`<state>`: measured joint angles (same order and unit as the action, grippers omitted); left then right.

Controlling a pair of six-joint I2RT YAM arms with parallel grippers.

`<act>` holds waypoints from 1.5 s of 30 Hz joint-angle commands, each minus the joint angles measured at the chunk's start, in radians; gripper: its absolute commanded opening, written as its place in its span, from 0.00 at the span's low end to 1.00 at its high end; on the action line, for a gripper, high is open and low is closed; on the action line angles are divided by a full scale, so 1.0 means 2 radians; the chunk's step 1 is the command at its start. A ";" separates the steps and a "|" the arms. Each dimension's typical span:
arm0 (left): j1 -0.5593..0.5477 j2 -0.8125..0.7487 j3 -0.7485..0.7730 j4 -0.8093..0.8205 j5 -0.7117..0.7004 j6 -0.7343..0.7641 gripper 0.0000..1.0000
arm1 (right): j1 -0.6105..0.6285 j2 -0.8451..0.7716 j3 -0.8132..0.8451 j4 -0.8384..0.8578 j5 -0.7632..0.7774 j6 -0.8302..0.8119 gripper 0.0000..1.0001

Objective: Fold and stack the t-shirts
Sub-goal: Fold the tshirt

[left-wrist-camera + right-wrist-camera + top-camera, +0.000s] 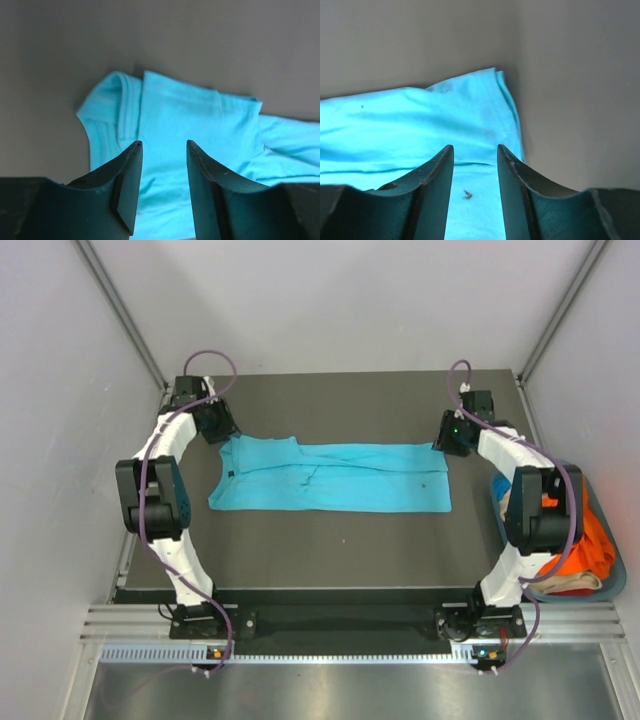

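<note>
A bright turquoise t-shirt [330, 478] lies folded lengthwise into a long strip across the dark table, collar end on the left. My left gripper [214, 422] hovers at the far left corner of that end; in its wrist view the collar and folded sleeve [165, 115] lie beyond the open left gripper [164, 146], with nothing between the fingers. At the strip's far right corner my right gripper [455, 435] is above the hem [495, 115]. The right gripper [475, 148] stands open over the cloth and holds nothing.
A blue-grey basket [612, 562] sits off the table's right edge with orange [593, 540] and beige [570, 583] shirts in it, partly behind my right arm. Grey walls close in the back and sides. Bare dark tabletop [330, 550] lies in front of the shirt.
</note>
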<state>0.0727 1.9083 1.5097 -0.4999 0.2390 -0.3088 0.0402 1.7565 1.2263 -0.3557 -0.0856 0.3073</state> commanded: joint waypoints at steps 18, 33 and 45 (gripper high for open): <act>0.004 0.150 0.147 0.019 0.058 0.049 0.45 | 0.023 -0.001 0.020 0.043 -0.045 0.004 0.42; -0.004 0.168 0.160 -0.004 -0.004 0.051 0.42 | 0.023 -0.002 0.024 0.046 -0.048 0.008 0.43; -0.009 0.166 0.149 -0.001 0.005 0.055 0.33 | 0.024 -0.001 0.025 0.046 -0.050 0.010 0.43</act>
<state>0.0605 2.2509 1.8046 -0.5011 0.2375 -0.2104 0.0788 1.7615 1.2270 -0.3058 -0.1783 0.3183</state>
